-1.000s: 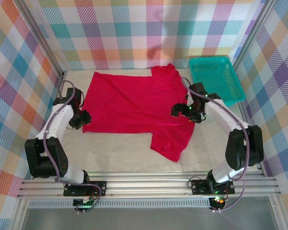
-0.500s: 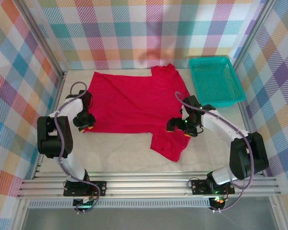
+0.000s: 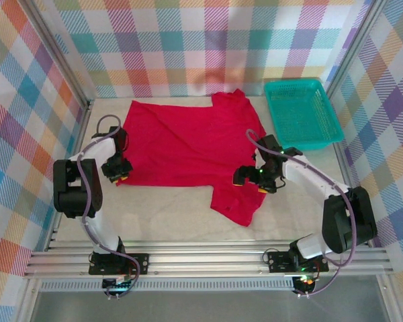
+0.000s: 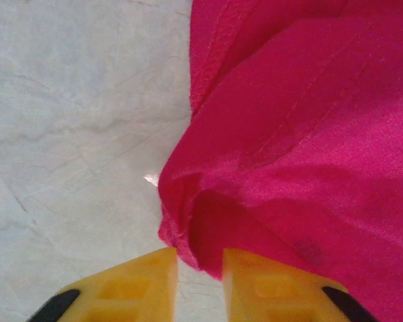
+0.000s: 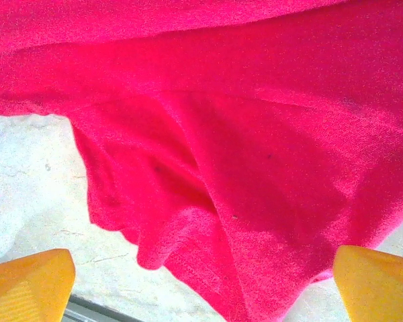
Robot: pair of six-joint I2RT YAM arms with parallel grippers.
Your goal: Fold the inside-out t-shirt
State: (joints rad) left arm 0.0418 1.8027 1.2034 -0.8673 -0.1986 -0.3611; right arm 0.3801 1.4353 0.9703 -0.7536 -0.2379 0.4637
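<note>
left gripper (image 4: 199, 263) closing on red t-shirt (image 3: 188, 144) hem by table's (image 3: 174, 215) left edge; bite looks shallow, may slip. right gripper (image 5: 201, 272) spread wide, empty.

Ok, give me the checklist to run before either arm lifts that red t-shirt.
1. Left gripper at the red t-shirt's near-left corner: ok, the cloth edge sits between its fingertips.
2. Left grip firm: cannot tell, a slit shows between the fingers.
3. Right gripper open: ok, jaws wide.
4. Right gripper holding cloth: not ok, a rumpled fold lies between its fingers, nothing pinched.
5. Teal basket apart from the shirt: ok.
</note>
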